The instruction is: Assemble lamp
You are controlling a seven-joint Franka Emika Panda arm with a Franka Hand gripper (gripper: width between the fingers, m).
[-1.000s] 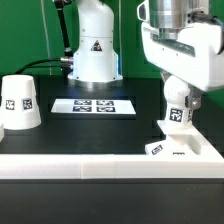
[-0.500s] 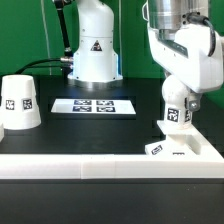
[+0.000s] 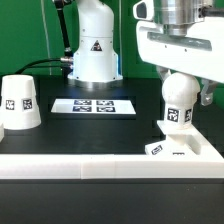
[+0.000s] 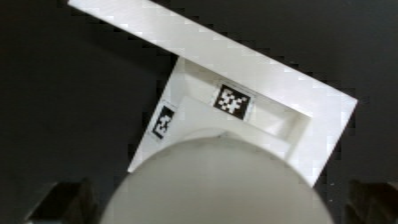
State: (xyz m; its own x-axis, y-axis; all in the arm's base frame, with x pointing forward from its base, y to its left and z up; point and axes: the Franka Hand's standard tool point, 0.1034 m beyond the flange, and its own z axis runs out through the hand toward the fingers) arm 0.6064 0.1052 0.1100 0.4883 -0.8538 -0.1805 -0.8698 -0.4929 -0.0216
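Note:
The white ball-shaped bulb [image 3: 178, 106] stands upright with its neck on the low wedge-shaped base [image 3: 176, 149] at the exterior view's right. My gripper [image 3: 184, 90] hangs over the bulb, its fingers on either side of the ball. In the wrist view the bulb's dome [image 4: 214, 180] fills the space between the dark fingers [image 4: 61, 203], with a thin gap on each side, so the jaws stand open around it. The base [image 4: 267, 105] with its tags lies beneath. The cone-shaped shade [image 3: 20, 103] stands alone at the exterior view's left.
The marker board [image 3: 92, 105] lies flat in the middle of the black table. A long white rail [image 3: 70, 160] runs along the front edge. The arm's white pedestal [image 3: 92, 50] stands behind the marker board.
The wrist has turned above the bulb and the jaws have spread wider, letting go of it. The bulb stays upright on the base.

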